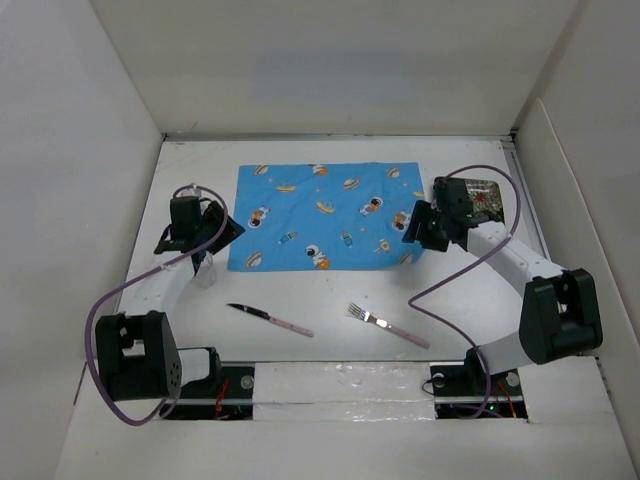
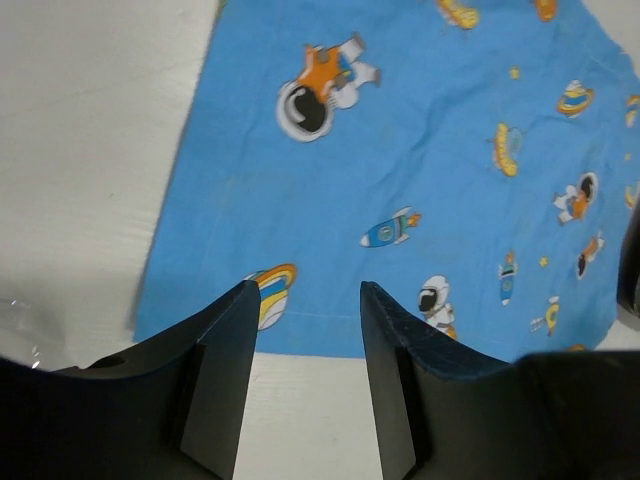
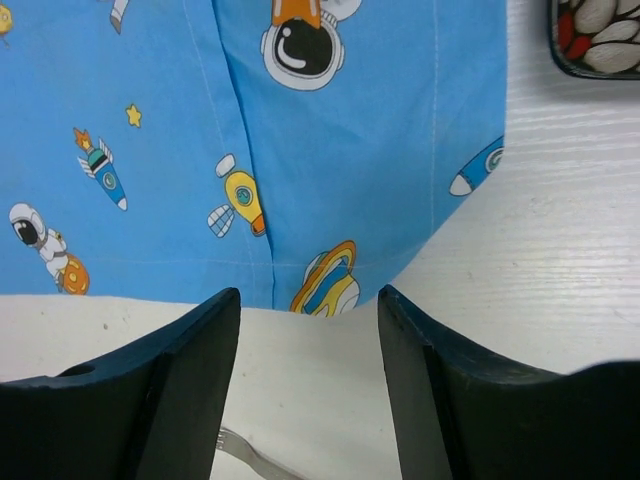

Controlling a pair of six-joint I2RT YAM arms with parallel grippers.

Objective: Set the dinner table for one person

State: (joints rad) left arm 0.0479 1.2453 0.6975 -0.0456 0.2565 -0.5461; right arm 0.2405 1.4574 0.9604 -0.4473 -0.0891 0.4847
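1. White and matte, the dinner table (image 1: 330, 290) fills the floor of the walled enclosure. Its longer span runs left to right in front of the two arm bases.
2. A blue cloth (image 1: 325, 215) printed with astronauts, rockets and planets lies flat on the far-middle part of the table, with its long axis also running left to right.
3. The left gripper (image 2: 308, 300) hangs over the cloth's near-left corner. Its jaws are parted and nothing sits between them; the wrist view shows only the cloth's near hem and bare table in the gap.
4. The right gripper (image 3: 308, 305) hangs over the cloth's near-right corner. Its jaws are spread wider than the left pair and are likewise empty.
5. A knife (image 1: 270, 319) lies on bare table nearer the arms than the cloth, left of centre. Its dark blade points left and slightly away, and its pale pink handle trails to the right.
6. A fork (image 1: 388, 325) lies to the right of the knife and apart from it. Its tines point left and away, and its pink handle runs right toward the arm bases.
7. A dark-rimmed patterned dish (image 1: 485, 197) sits just beside the cloth's right edge, partly hidden by the right arm.
8. What looks like a clear glass (image 1: 205, 268) stands near the cloth's near-left corner, though it is too faint to be sure.
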